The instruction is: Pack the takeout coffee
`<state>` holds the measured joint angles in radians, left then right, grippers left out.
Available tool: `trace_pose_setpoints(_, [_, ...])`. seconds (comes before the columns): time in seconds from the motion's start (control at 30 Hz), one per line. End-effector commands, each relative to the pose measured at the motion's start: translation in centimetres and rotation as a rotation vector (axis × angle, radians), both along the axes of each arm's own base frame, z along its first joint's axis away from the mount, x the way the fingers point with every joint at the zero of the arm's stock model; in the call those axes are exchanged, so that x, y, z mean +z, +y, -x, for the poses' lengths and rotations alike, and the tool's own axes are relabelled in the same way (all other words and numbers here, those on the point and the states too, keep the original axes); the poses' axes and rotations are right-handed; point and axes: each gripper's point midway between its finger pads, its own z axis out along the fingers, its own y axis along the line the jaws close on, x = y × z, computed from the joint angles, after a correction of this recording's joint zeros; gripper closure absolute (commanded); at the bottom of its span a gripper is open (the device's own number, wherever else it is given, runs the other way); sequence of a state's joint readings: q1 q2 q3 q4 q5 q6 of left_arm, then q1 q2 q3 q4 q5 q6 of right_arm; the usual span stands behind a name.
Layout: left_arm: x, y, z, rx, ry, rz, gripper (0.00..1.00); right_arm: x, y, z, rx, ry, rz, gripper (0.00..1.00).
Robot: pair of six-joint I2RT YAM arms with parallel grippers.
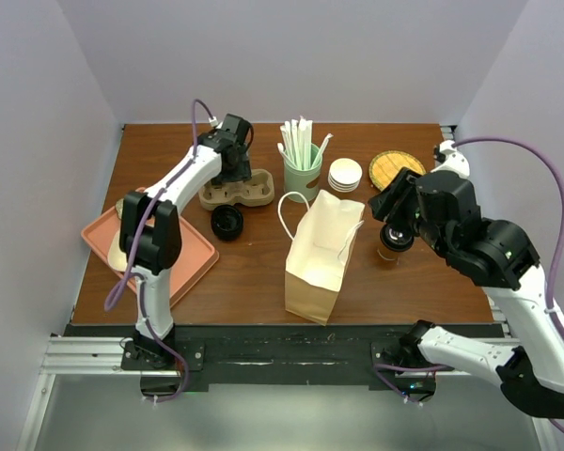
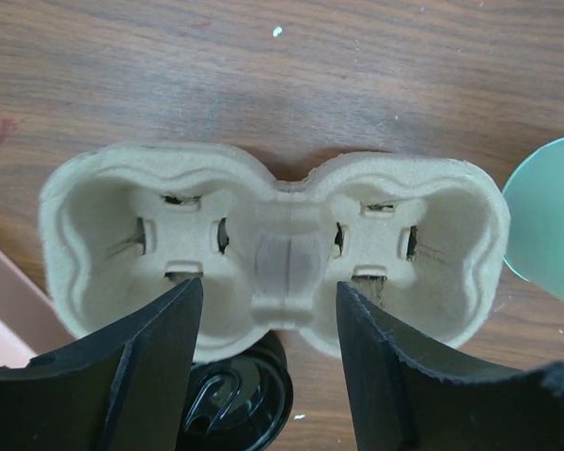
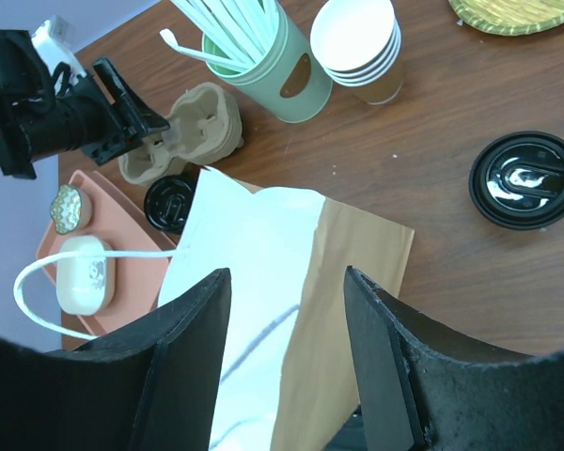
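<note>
Left fingers (image 2: 160, 357) gaped over the carrier (image 2: 282, 202); right fingers (image 3: 193, 348) gaped over the bag (image 3: 263, 244), the coffee (image 3: 525, 178) upright outside them, rightward. We judged they should centre around its wall below the lid

Place: a robot test booth is indicated.
Walls: the table (image 1: 249, 277) is enclosed by plain pale panels (image 1: 38, 141) on three sides.
Mounting: the left arm (image 1: 174, 183) and right arm (image 1: 493, 249) are bolted to a metal rail (image 1: 85, 352).
Props: a bag (image 1: 324, 254), straws (image 1: 299, 141), cups (image 1: 345, 174) and a carrier (image 1: 237, 191) are set out as café ware.
</note>
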<state>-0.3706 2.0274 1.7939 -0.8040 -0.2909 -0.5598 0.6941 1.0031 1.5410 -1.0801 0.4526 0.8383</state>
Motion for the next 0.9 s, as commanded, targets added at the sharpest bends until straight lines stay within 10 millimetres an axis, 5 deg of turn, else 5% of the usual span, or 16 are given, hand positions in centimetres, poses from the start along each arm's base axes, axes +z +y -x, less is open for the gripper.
trace_pose_setpoints(0.0, [-0.4, -1.2, -1.4, -0.009, -0.024, 0.02, 0.35, 0.9, -0.9, 0.8, 0.018, -0.029, 0.015, 0.45])
trace_pose_setpoints(0.67, [-1.6, -1.3, -2.4, -0.045, -0.015, -0.011, 0.43, 0.7, -1.7, 1.1, 0.007, -0.044, 0.045, 0.45])
trace_pose_setpoints(0.87, [-1.4, -1.4, -2.7, -0.054, -0.026, -0.013, 0.55, 0.5, -1.7, 0.9, 0.004, -0.042, 0.047, 0.46])
